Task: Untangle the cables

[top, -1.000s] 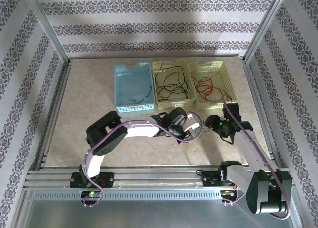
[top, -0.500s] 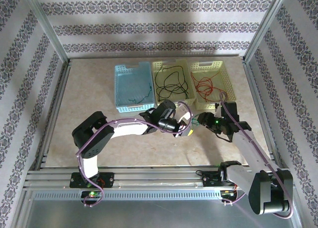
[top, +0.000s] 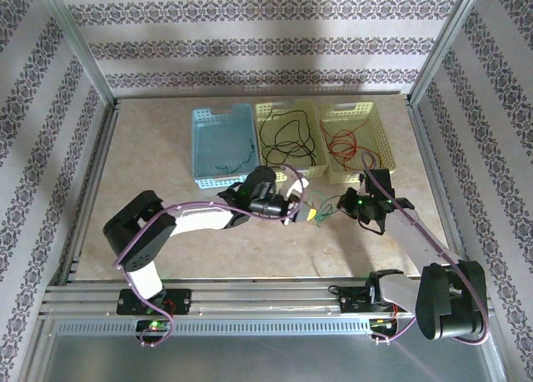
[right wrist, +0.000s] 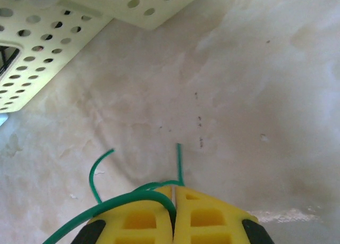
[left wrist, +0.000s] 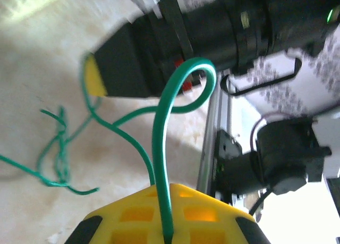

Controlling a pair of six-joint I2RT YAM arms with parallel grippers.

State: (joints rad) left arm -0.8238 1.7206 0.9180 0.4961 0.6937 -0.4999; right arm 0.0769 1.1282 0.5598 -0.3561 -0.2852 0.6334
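Note:
A thin dark green cable (top: pixel 325 209) hangs between my two grippers over the table in front of the baskets. My left gripper (top: pixel 306 214) is shut on it; in the left wrist view the cable (left wrist: pixel 159 127) rises from between the yellow fingers (left wrist: pixel 133 215), loops, and trails to a knotted tangle (left wrist: pixel 58 159) on the table. My right gripper (right wrist: pixel 174 193) is shut on the green cable (right wrist: pixel 127 197) too, with short ends poking past its tips. A black cable (top: pixel 287 141) lies in the middle basket and a red cable (top: pixel 346 142) in the right one.
Three baskets stand in a row at the back: blue (top: pixel 202 149) holding a thin dark wire, pale yellow-green in the middle (top: pixel 261 145), and pale yellow on the right (top: pixel 381 141). A perforated basket wall (right wrist: pixel 42 52) is close to my right gripper. Metal frame rails border the table.
My right gripper has shut on the green cable. The left arm has swung left and back, carrying its end of the cable away from the right gripper.

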